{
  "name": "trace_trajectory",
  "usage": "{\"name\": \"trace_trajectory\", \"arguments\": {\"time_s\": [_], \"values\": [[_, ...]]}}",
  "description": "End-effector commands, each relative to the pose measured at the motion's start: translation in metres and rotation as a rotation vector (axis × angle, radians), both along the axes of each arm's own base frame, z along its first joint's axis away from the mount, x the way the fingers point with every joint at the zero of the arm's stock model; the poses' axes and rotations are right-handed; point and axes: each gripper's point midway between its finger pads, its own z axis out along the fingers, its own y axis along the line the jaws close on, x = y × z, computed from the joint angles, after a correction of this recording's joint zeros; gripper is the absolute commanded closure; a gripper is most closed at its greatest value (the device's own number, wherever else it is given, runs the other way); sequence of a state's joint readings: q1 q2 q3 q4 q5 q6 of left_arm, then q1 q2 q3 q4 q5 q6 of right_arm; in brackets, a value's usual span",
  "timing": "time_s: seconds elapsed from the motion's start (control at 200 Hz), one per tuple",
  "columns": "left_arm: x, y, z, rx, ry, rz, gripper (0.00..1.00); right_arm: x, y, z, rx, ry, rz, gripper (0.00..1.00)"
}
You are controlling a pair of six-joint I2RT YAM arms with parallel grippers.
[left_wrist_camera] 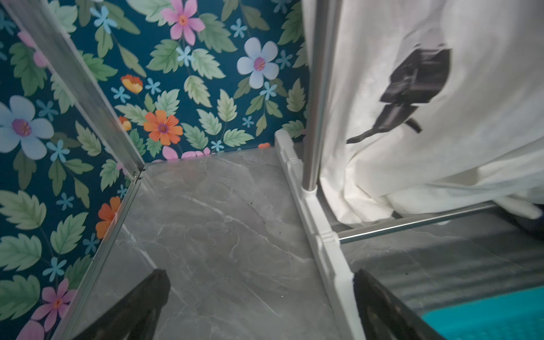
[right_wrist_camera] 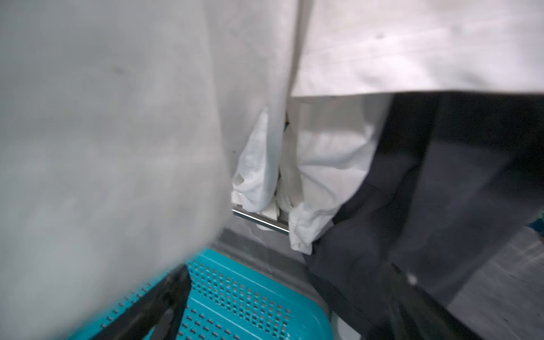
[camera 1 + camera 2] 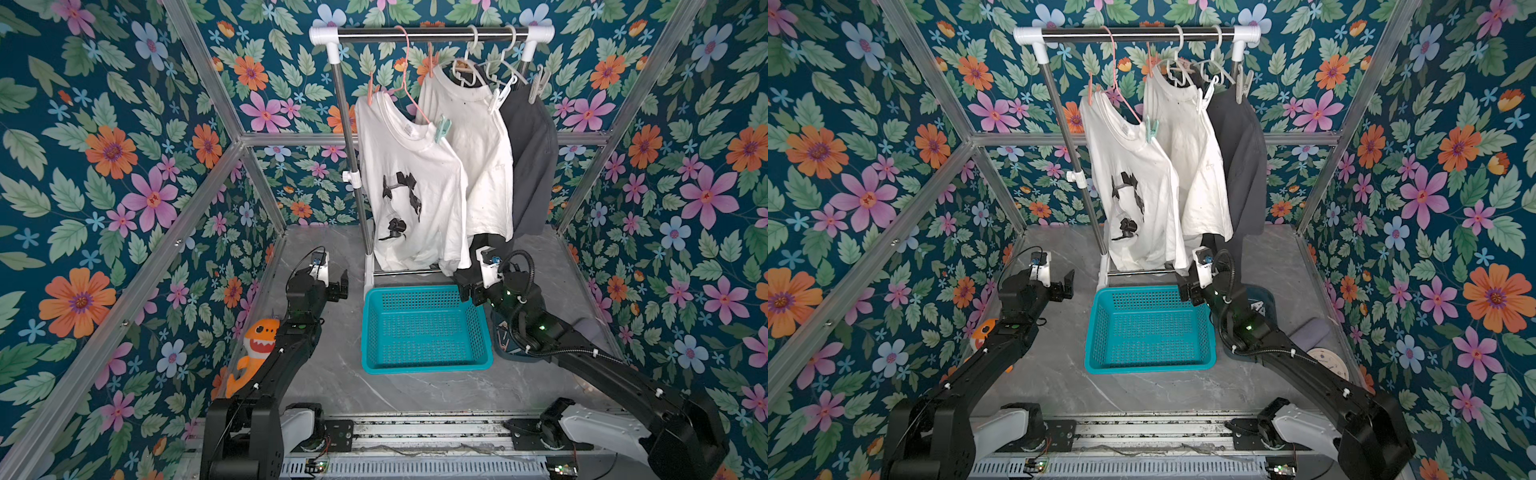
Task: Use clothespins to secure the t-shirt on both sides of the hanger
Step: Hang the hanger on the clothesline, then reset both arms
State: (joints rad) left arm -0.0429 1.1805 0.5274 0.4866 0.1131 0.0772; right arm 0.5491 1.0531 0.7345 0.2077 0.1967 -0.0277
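A printed white t-shirt [image 3: 411, 199] hangs on a pink hanger [image 3: 405, 79] from the clothes rack [image 3: 432, 33], with a pink clothespin [image 3: 370, 89] clipped at its left shoulder and a mint green clothespin [image 3: 443, 129] at its right. Below, the left tool [image 3: 340, 286] hovers over the grey bench [image 3: 374, 390] beside the teal basket [image 3: 424, 365], jaws wide apart and empty. The right tool [image 3: 467, 293], equally spread with nothing held, sits above the basket's far right corner, near the shirt hems

Blurred white t-shirt [image 2: 103, 132] close; dark garment [image 2: 426, 191] beside; teal basket [image 2: 241, 306], rack rail [image 2: 259, 219] beneath; right pincer [image 2: 285, 276] spread wide.
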Motion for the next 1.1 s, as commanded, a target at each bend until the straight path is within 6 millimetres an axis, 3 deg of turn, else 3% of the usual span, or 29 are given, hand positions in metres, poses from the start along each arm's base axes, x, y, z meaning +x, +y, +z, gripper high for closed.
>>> {"name": "trace_trajectory", "arguments": {"time_s": [0.0,0.19,0.425,0.615,0.79,0.945,1.06,1.095], "values": [[0.001,0.012,0.003,-0.064,-0.111,0.021,0.00,-0.003,-0.050,-0.009,0.036,-0.016,-0.137,0.00],[-0.005,0.023,-0.050,-0.071,-0.052,0.015,0.00,-0.009,-0.125,-0.043,0.091,0.028,-0.340,0.00],[-0.013,0.032,-0.066,-0.101,-0.131,0.076,0.00,-0.011,-0.172,-0.080,0.075,-0.012,-0.484,0.00],[-0.013,0.043,-0.073,-0.113,-0.157,0.141,0.00,-0.008,-0.188,-0.101,0.062,-0.080,-0.519,0.00],[0.000,0.049,-0.084,-0.085,-0.073,0.211,0.00,0.012,-0.182,-0.127,0.067,0.029,-0.489,0.00],[-0.001,0.048,-0.084,-0.086,-0.076,0.208,0.00,0.012,-0.184,-0.155,0.075,0.031,-0.489,0.00],[-0.001,0.048,-0.084,-0.084,-0.076,0.209,0.00,0.029,-0.187,-0.160,0.067,0.002,-0.503,0.00],[-0.001,0.049,-0.084,-0.084,-0.077,0.209,0.00,0.034,-0.185,-0.166,0.058,0.062,-0.496,0.00]]}}
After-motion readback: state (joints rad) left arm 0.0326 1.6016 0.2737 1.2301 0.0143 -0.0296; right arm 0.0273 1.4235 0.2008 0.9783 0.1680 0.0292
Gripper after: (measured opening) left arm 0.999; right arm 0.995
